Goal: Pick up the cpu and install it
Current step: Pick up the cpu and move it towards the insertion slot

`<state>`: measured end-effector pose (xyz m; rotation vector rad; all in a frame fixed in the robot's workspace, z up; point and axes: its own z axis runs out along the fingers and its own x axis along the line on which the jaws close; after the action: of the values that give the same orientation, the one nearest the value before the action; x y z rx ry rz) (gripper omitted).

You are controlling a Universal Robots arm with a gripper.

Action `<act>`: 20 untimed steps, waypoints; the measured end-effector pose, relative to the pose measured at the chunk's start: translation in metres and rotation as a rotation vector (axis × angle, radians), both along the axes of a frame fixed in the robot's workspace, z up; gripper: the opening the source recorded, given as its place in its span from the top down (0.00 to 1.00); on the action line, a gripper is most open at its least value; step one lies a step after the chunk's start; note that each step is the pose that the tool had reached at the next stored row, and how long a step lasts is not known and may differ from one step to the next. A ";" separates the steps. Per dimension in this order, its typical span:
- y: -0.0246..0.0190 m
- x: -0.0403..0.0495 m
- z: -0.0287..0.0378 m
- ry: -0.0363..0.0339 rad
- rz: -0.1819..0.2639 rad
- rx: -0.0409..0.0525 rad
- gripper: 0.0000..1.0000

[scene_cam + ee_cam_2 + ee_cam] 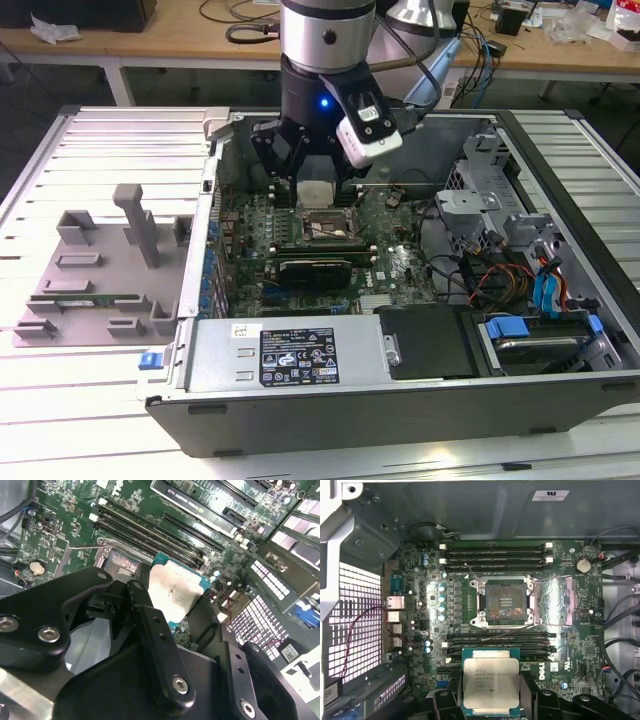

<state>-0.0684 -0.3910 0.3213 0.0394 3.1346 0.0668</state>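
My gripper (318,186) hangs inside the open computer case (300,400). My jaws are closed part way on the cpu (316,193), and I hold it by two opposite edges. In the first wrist view one black finger (532,696) presses on each side of the cpu (490,681). Its silver top faces that camera and its thin green edge shows around the metal. In the second wrist view the cpu (175,592) is tilted and sits between my dark finger links.

The cpu is in the air above the motherboard (580,650), not touching it. It is over the long black memory slots (495,640) that run just beside the socket (505,601). The socket is uncovered and its metal cover (559,602) is folded back to one side. In the exterior view the socket (322,228) is just beside the cpu I hold.

On the exterior view's left, right beside the case, a grey tray (100,250) lies on the slatted table (120,150). A green memory stick (95,298) lies in the tray.
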 end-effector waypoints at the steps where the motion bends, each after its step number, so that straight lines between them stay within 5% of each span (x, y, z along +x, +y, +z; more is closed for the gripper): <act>1: 0.0000 0.0000 -0.0015 -0.0010 0.000 -0.0002 0.45; 7: 0.0067 0.0013 -0.0057 -0.0012 0.000 0.0001 0.45; 12: 0.0203 0.0032 -0.0085 -0.0012 0.000 0.0000 0.45; 13: 0.0333 0.0041 -0.0103 -0.0013 0.000 0.0001 0.45; 15: 0.0463 0.0150 -0.0179 -0.0012 0.000 -0.0005 0.45; 20: 0.0576 0.0163 -0.0201 -0.0011 0.000 -0.0006 0.45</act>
<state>-0.0521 -0.3334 0.3012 0.0393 3.1335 0.0658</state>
